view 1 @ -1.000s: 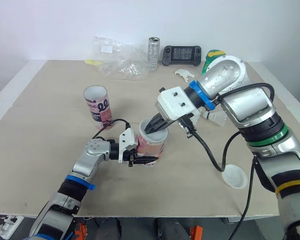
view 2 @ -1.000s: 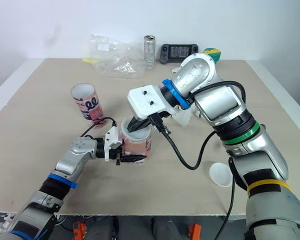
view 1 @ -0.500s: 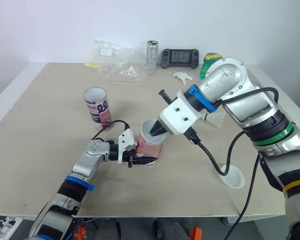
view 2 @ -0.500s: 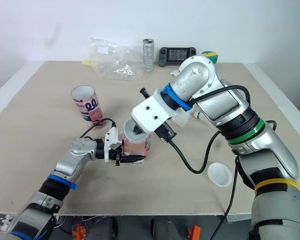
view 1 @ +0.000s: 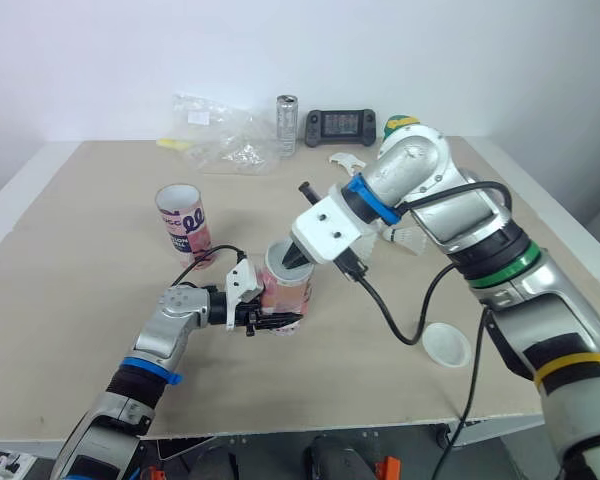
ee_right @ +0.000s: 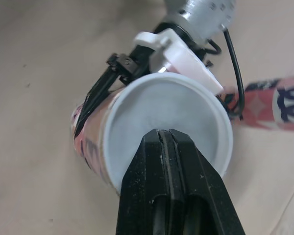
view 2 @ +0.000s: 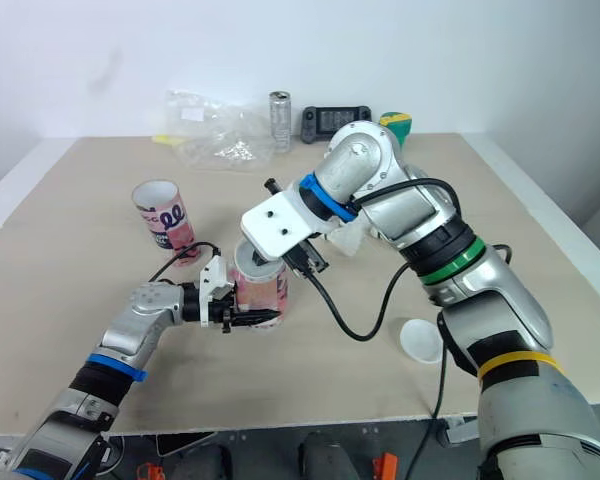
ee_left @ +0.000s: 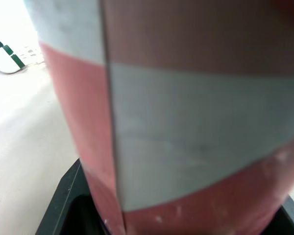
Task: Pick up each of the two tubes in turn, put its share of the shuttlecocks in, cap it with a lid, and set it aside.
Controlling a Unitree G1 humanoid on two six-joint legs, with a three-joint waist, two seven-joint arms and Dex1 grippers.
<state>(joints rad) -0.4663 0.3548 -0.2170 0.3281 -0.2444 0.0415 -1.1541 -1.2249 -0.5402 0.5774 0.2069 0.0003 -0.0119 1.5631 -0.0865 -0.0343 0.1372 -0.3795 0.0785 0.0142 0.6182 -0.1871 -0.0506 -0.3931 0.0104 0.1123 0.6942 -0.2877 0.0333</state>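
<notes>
A pink and white tube (view 1: 285, 290) stands near the table's middle, and my left gripper (view 1: 277, 317) is shut on its lower part. In the left wrist view the tube's wall (ee_left: 186, 122) sits close between the black fingers (ee_left: 63, 196). My right gripper (view 1: 292, 262) hovers at the tube's capped mouth, shut with nothing between its fingers (ee_right: 169, 147). A white lid covers the mouth. A second pink tube (view 1: 182, 215) stands upright to the left. White shuttlecocks (view 1: 408, 238) lie behind my right arm. One white lid (view 1: 446, 343) rests on the table at the right.
Along the back edge are a crumpled plastic bag (view 1: 220, 140), a drink can (view 1: 286, 112), a game controller (view 1: 336, 124) and a green object (view 1: 400, 122). A small white piece (view 1: 342, 160) lies near them. The right arm's cable (view 1: 400, 320) loops down over the table.
My right gripper has turned a little at the tube's lid, and its fingers are shut as before. The left gripper keeps its hold. The whole view has shifted.
</notes>
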